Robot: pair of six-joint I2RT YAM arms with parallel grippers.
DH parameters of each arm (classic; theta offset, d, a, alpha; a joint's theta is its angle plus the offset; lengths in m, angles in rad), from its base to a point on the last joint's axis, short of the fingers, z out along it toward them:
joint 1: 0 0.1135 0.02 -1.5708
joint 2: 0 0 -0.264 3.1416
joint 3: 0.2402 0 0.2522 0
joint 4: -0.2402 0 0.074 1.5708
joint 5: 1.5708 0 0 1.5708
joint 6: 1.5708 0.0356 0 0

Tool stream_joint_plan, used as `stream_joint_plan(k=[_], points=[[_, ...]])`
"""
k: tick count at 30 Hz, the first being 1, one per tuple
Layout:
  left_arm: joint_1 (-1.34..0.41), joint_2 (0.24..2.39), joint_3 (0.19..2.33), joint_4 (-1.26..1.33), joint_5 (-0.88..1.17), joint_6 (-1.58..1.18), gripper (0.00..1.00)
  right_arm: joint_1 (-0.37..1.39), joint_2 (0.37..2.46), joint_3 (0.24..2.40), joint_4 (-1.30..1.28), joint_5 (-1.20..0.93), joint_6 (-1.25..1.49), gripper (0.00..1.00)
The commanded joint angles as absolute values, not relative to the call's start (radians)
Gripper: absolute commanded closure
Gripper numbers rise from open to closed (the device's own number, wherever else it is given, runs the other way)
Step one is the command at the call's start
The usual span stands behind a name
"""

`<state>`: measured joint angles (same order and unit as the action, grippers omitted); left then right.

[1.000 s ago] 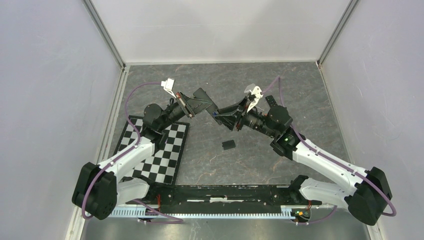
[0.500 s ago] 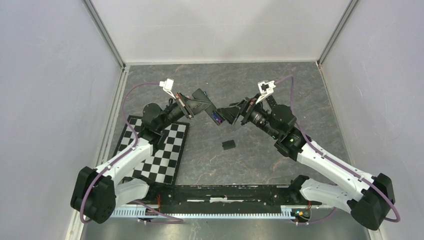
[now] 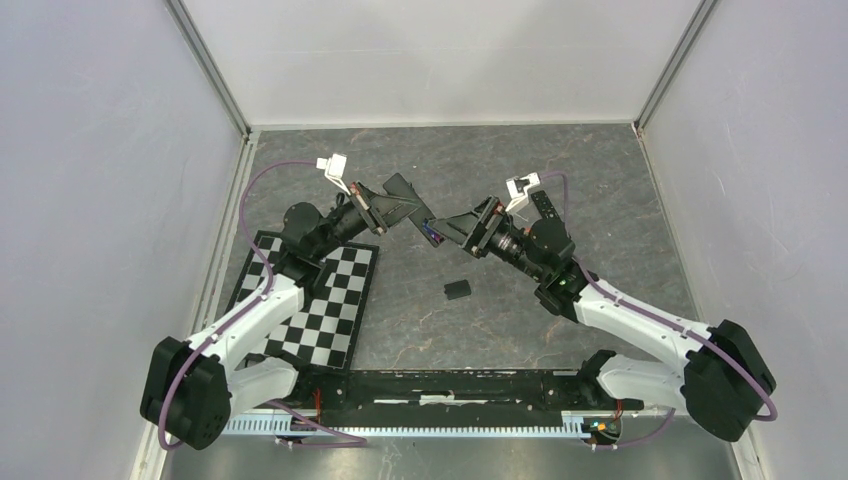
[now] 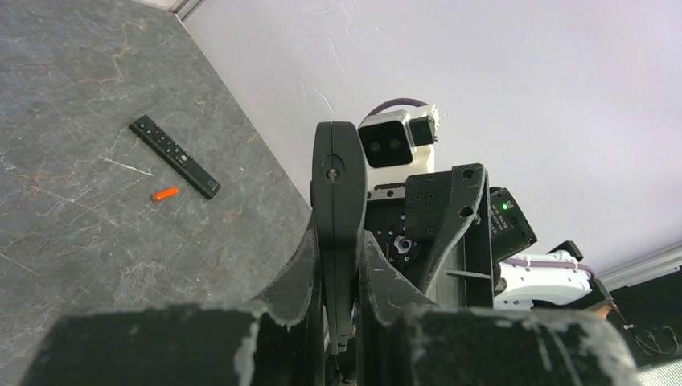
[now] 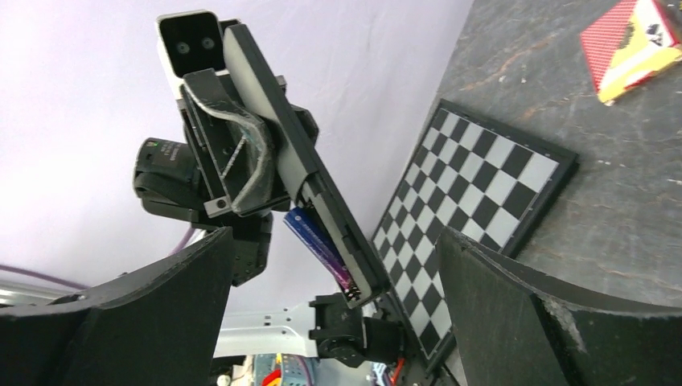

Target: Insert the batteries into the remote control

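Note:
My left gripper is shut on a black remote control and holds it up above the table, tilted. In the left wrist view the remote stands edge-on between the fingers. A blue-purple battery lies in the open compartment at the remote's lower end, also visible from above. My right gripper faces that end with jaws wide open and nothing in them; its fingers flank the remote without touching. An orange-red battery lies on the table.
A small black piece lies on the grey table between the arms. A checkerboard lies under the left arm. A second black remote rests near the orange-red battery. A red-and-yellow box sits on the table.
My right gripper has opened wide and let go at the remote's end, and its wrist has turned. The blue-purple battery stays in the compartment. The left arm has hardly moved.

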<state>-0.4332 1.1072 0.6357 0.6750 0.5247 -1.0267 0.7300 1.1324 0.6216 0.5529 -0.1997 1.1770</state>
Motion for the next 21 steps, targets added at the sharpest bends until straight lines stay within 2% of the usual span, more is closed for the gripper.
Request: stream_joint_plan(k=[1,9,12,21], points=[[-0.428,1.091,0.683,0.702,0.521,-0.987,0.98,0.727,1.145,0.636,0.68,-0.236,1.243,0.02],[-0.429,1.097,0.687,0.712,0.534,-0.992,0.98,0.727,1.212,0.726,0.648,-0.251,1.216,0.02],[-0.428,1.102,0.686,0.712,0.544,-0.989,0.98,0.727,1.226,0.745,0.645,-0.248,1.209,0.08],[-0.428,1.106,0.682,0.719,0.563,-0.999,0.98,0.725,1.288,0.778,0.702,-0.311,1.223,0.33]])
